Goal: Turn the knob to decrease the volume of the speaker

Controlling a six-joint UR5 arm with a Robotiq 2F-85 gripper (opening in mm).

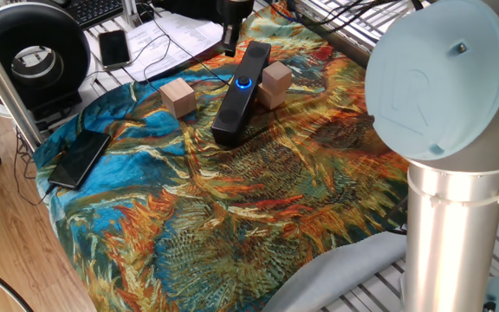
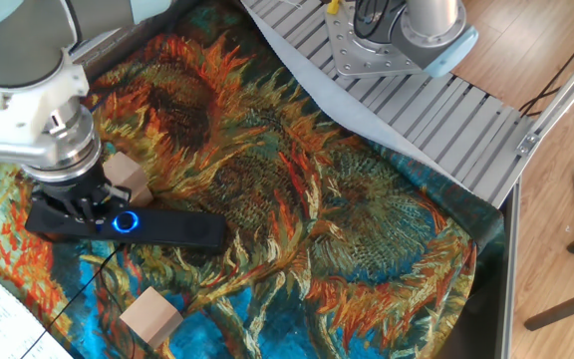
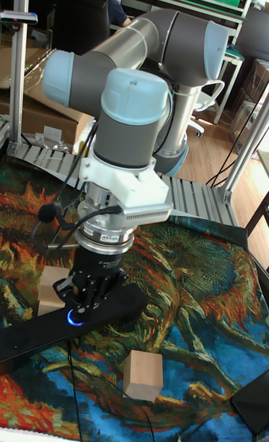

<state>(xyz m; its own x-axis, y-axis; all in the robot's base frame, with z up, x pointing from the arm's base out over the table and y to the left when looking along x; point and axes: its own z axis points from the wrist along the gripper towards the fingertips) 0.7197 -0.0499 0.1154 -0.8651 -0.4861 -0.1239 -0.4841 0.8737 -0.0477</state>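
The speaker (image 1: 236, 100) is a long black bar lying on the sunflower cloth. Its knob (image 1: 244, 83) glows blue on the top face. My gripper (image 1: 230, 42) hangs above the speaker's far end, only its lower part showing at the top edge of this view. In the other fixed view my gripper (image 2: 88, 204) is just left of the knob (image 2: 125, 222), over the speaker (image 2: 182, 229). In the tall view my gripper (image 3: 86, 296) points down close over the knob (image 3: 75, 317). Its fingers are nearly closed and hold nothing.
Three wooden blocks (image 1: 178, 96) (image 1: 275, 82) flank the speaker. A flat black phone (image 1: 80, 159) lies at the cloth's left edge, with a large round black device (image 1: 33, 56) behind it. The arm's pale blue elbow joint (image 1: 444, 95) fills the right foreground.
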